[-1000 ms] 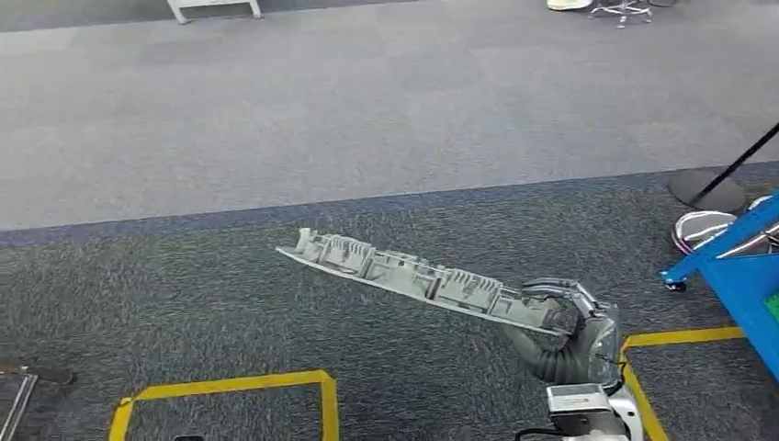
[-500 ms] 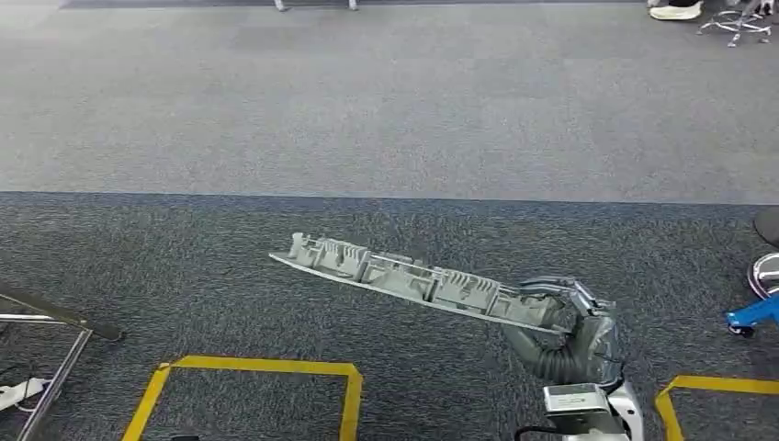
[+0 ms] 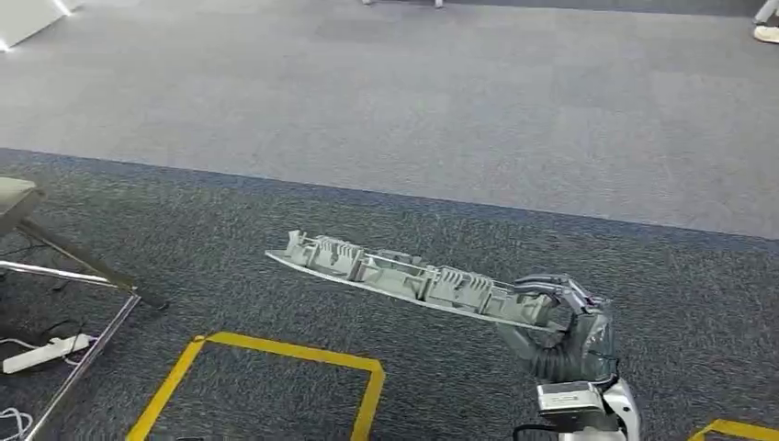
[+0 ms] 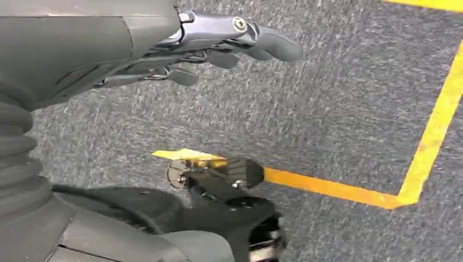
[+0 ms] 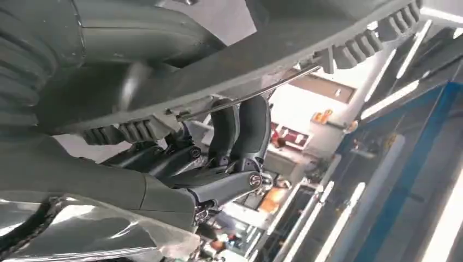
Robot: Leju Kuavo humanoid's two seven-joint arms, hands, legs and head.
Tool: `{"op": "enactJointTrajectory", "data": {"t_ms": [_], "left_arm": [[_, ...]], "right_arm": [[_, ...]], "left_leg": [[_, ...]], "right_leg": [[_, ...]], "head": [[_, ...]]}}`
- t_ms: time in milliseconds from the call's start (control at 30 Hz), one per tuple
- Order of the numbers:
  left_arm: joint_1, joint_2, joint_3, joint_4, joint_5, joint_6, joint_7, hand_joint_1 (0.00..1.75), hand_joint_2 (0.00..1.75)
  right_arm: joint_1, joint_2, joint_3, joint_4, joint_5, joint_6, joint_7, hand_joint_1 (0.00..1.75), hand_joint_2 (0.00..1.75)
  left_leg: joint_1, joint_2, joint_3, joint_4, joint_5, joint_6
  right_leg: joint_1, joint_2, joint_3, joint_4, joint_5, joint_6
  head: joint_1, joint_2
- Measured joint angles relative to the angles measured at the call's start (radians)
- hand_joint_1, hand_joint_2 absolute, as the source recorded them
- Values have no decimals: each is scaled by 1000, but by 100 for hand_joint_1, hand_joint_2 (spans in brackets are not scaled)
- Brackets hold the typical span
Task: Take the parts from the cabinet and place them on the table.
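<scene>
A long grey ribbed plastic part (image 3: 404, 280) hangs in the air over the dark carpet, slanting up to the left. My right hand (image 3: 560, 317) grips its near right end, fingers wrapped around it. In the right wrist view the same part (image 5: 262, 60) runs across the frame with dark fingers (image 5: 240, 131) curled on its edge. My left hand (image 4: 202, 46) hangs over the carpet, fingers stretched out and holding nothing.
Yellow tape (image 3: 285, 354) marks a rectangle on the dark carpet below the part. A metal table leg frame (image 3: 78, 276) and a white power strip (image 3: 41, 354) sit at the left. Lighter grey carpet (image 3: 413, 101) stretches ahead. Another yellow tape corner (image 3: 730, 429) shows at the bottom right.
The whole view has swung left: the blue cabinet and stand at the right have left the frame and a table frame has come in at the left. My right hand still holds the part.
</scene>
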Motion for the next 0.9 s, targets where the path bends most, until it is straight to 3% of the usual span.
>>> {"op": "enactJointTrajectory", "data": {"t_ms": [67,133,167,233,267,300,367,400,433,533,567,600,633,667,733,767,800,833,867,900], "left_arm": [[4,1,0,0,0,2,0,0,175],[5,3,0,0,-3,3,-1,0,175],[0,4,1,0,-3,3,-1,0,175],[-2,2,1,0,-10,3,-1,0,175],[-2,2,1,0,-10,3,-1,0,175],[-1,2,1,0,-12,3,0,0,175],[1,0,1,0,-14,3,1,0,175],[1,0,1,0,-15,3,1,0,175],[-1,0,1,0,-15,3,1,0,175],[4,2,1,0,-17,4,1,0,175],[7,2,1,0,-18,5,1,0,175],[8,7,1,0,-18,5,1,0,175],[7,5,1,0,-20,5,0,0,175],[4,5,1,0,-20,5,0,0,175],[1,4,1,0,-21,3,0,0,175],[1,3,1,0,-23,3,0,0,175],[3,3,1,0,-23,3,0,0,175],[5,3,1,0,-24,3,0,0,175],[5,4,1,0,-24,4,0,0,175],[5,4,1,0,-25,5,0,0,175]], "right_arm": [[-1,0,2,0,0,0,1,175,175],[-2,0,6,-4,3,0,1,175,175],[-1,0,6,-4,2,0,2,175,175],[0,-1,7,-4,3,1,4,175,175],[2,-2,8,-3,5,3,7,175,175],[4,-3,7,-3,5,3,9,175,175],[3,-3,8,-3,8,3,9,175,175],[2,-3,8,-3,8,3,9,175,175],[2,-3,8,-3,9,3,10,175,175],[1,-3,11,-4,11,4,10,175,175],[1,-3,11,-5,11,4,10,175,175],[-1,-3,13,-5,11,4,10,175,175],[0,-3,14,-5,12,4,10,175,175],[1,-3,14,-7,12,4,10,175,175],[1,-3,13,-8,13,4,10,175,175],[2,-3,14,-8,14,4,10,175,175],[2,-3,14,-8,15,4,10,175,175],[1,-3,14,-8,15,4,10,175,175],[1,-3,15,-8,15,4,10,175,175],[-1,-3,15,-8,17,4,10,175,175]], "left_leg": [[1,-23,7,-16,4,11],[10,-43,17,-27,11,22],[10,-56,16,-27,11,26],[9,-85,17,-26,9,28],[9,-99,18,-26,9,29],[9,-114,21,-25,8,29],[11,-144,28,-21,4,26],[12,-157,29,-17,0,21],[6,-167,22,-7,-5,14],[16,-197,11,-9,1,4],[15,-207,8,-7,0,2],[12,-185,8,4,-9,-1],[10,-131,-7,35,-32,-10],[15,-98,-40,106,-71,-19],[24,-73,-111,251,-130,-28],[27,-70,-134,292,-136,-32],[30,-69,-131,285,-117,-34],[33,-67,-108,235,-76,-34],[33,-60,-73,162,-32,-32],[31,-33,-26,66,17,-27]], "right_leg": [[0,-22,14,-8,-5,13],[-6,68,-16,45,-40,14],[-6,93,-58,127,-75,13],[-5,110,-147,281,-126,15],[-4,112,-169,304,-118,15],[-4,112,-169,284,-87,15],[-7,125,-111,132,20,13],[-11,159,-75,46,61,13],[-14,194,-64,20,43,12],[-8,173,-51,12,42,2],[-14,161,-48,7,45,-3],[-16,146,-43,2,46,-8],[-17,138,-38,0,44,-12],[-14,120,-35,-1,42,-17],[-12,91,-31,-1,36,-21],[-12,77,-30,-1,33,-20],[-12,65,-27,-1,30,-20],[-12,53,-23,-1,27,-19],[-12,43,-18,-1,24,-18],[-12,33,-12,-1,19,-14]], "head": [[-2,0],[3,0],[7,0],[8,0],[9,0],[9,0],[8,0],[9,0],[8,0],[7,0],[8,0],[9,0],[-5,0],[-8,0],[-8,0],[-8,0],[-8,0],[-8,0],[-8,0],[-8,0]]}}
